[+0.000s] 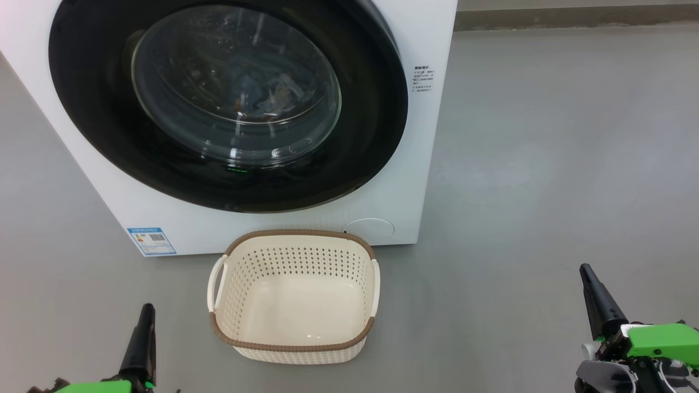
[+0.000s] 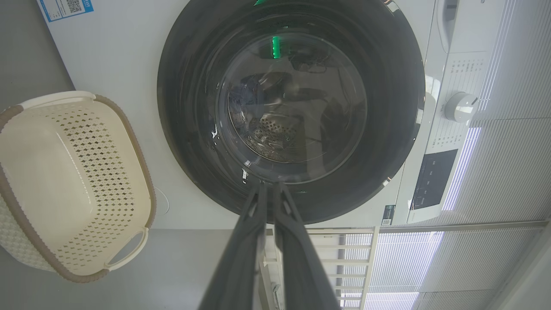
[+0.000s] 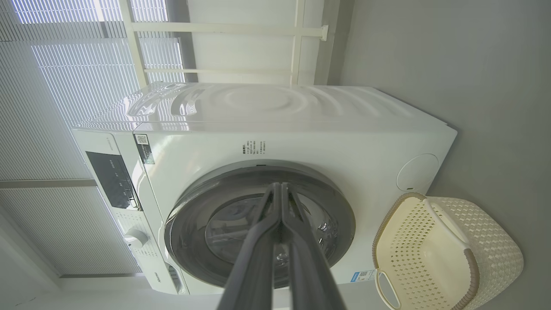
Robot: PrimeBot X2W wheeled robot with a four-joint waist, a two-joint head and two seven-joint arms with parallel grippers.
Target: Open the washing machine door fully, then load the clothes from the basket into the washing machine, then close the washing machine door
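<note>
**Door shut, clothes in the drum, both grippers closed**

Nearest the camera, the left gripper (image 1: 147, 314) stood at the lower left and the right gripper (image 1: 586, 272) at the lower right. Each had its two dark fingers pressed together and held nothing. Between them and a little farther on, the basket (image 1: 297, 233) sat on the grey floor (image 1: 546, 164), well apart from both grippers and just in front of the washing machine (image 1: 431, 136). Beyond it, the washing machine door (image 1: 87, 109) lay shut against the machine's front. Through its glass, the clothes (image 1: 262, 93) showed as a bluish heap inside the drum, farthest from both grippers.
</note>
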